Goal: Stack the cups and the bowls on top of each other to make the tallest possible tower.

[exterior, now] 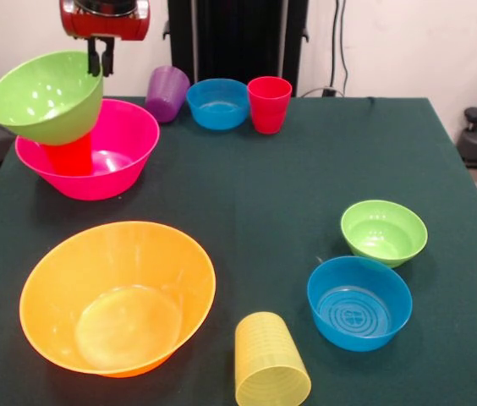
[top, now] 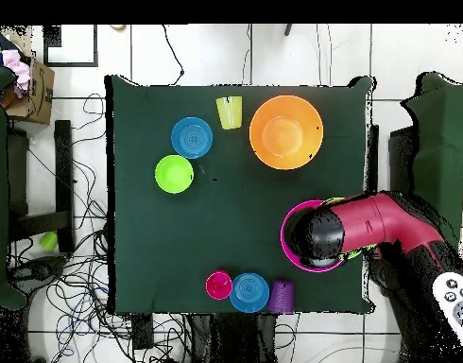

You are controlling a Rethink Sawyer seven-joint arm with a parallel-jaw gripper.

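Yellow cup (exterior: 271,362) nearest; fingers (exterior: 101,57) pinched on tilted green bowl (exterior: 46,95) rim.

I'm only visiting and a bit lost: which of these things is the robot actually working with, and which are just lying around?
Part of the job:
- gripper at the medium lime green bowl, tilted on the bright red cup inside the hot pink bowl
- orange bowl, small green bowl, blue bowls
- yellow, purple, pinkish-red cups

Just lying about:
- cables on the floor

Bright, even room light; soft faint shadows fall under the bowls on the table (exterior: 255,194). The orange bowl (exterior: 117,296) shows mild glare.
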